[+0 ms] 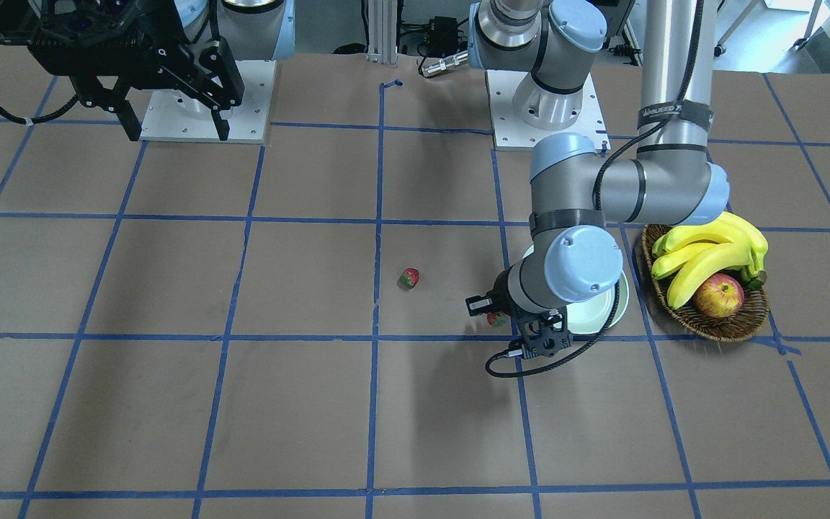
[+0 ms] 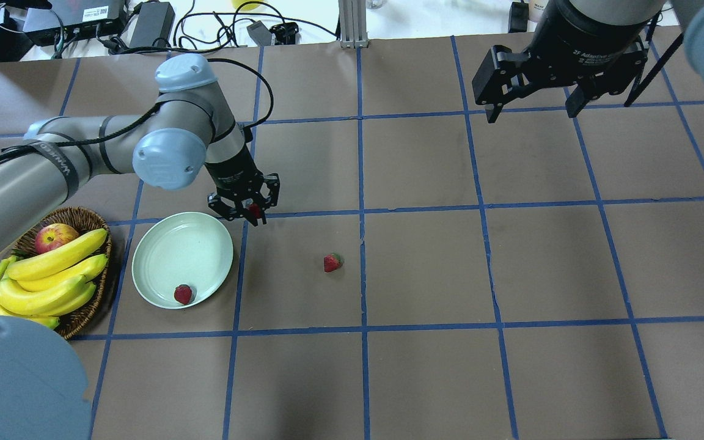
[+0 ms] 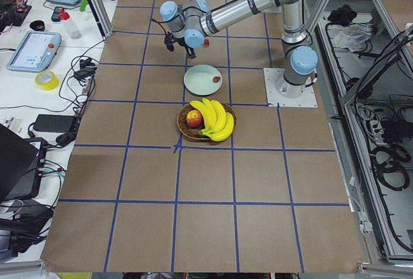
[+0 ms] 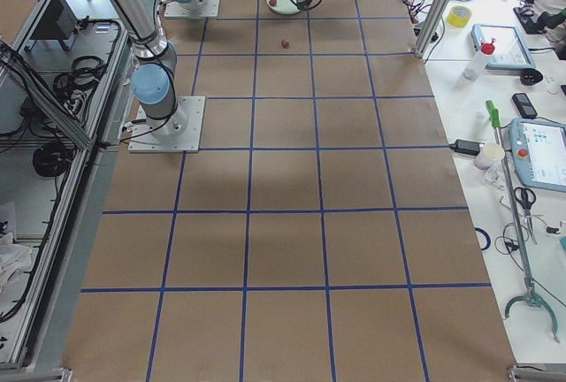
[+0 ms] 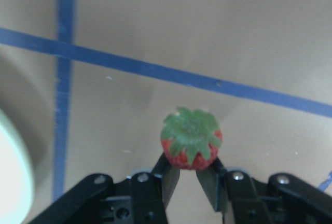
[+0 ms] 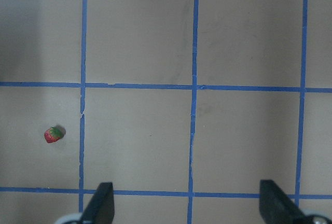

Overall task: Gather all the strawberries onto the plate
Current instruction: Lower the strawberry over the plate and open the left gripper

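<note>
My left gripper (image 2: 253,212) is shut on a small red strawberry (image 5: 191,141) with a green cap and holds it above the table, just beyond the far right rim of the pale mint plate (image 2: 162,244). The held strawberry also shows in the overhead view (image 2: 255,211) and in the front view (image 1: 496,319). A second strawberry (image 2: 183,294) lies in the plate near its near rim. A third strawberry (image 2: 332,262) lies on the table to the right of the plate; it also shows in the right wrist view (image 6: 53,134). My right gripper (image 2: 534,109) is open and empty, high at the far right.
A brown wicker basket (image 2: 92,220) with bananas (image 2: 46,278) and a red-yellow apple (image 2: 54,236) stands left of the plate. Blue tape lines grid the brown table. Cables and boxes lie past the far edge.
</note>
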